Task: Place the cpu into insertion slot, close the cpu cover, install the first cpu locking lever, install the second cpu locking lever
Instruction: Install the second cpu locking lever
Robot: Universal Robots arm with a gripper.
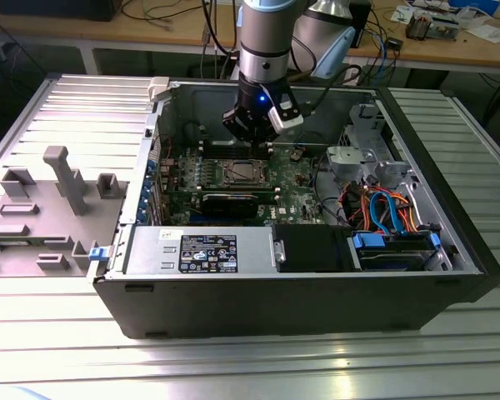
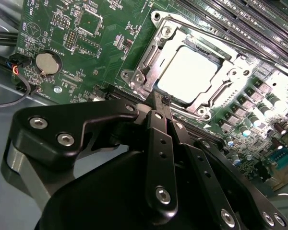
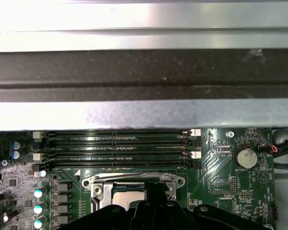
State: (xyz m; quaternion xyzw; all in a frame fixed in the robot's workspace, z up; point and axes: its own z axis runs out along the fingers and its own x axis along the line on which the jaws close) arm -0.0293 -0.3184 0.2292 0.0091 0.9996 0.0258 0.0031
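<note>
The cpu (image 2: pixel 187 74), a flat silver square, lies in the socket in the middle of the green motherboard (image 2: pixel 86 52), covering the insertion slot. The silvery cpu cover (image 2: pixel 146 57) lies flat around it. A thin lever rod (image 2: pixel 221 43) runs along one side of the cover. My gripper (image 2: pixel 161 99) is shut, its black fingertips together and touching the cover's edge; whether they pinch anything I cannot tell. In the exterior view the gripper (image 1: pixel 252 137) hangs just behind the socket and cpu (image 1: pixel 240 173). The first wrist view shows the fingers (image 3: pixel 156 191) over the cover (image 3: pixel 134 182).
The board sits inside an open black computer case (image 1: pixel 275 292). Long black memory slots (image 3: pixel 117 143) run beside the socket, and a coin battery (image 2: pixel 47 62) is nearby. A drive cage with coloured cables (image 1: pixel 383 208) fills the exterior view's right. A grey fixture (image 1: pixel 58 179) stands outside the case.
</note>
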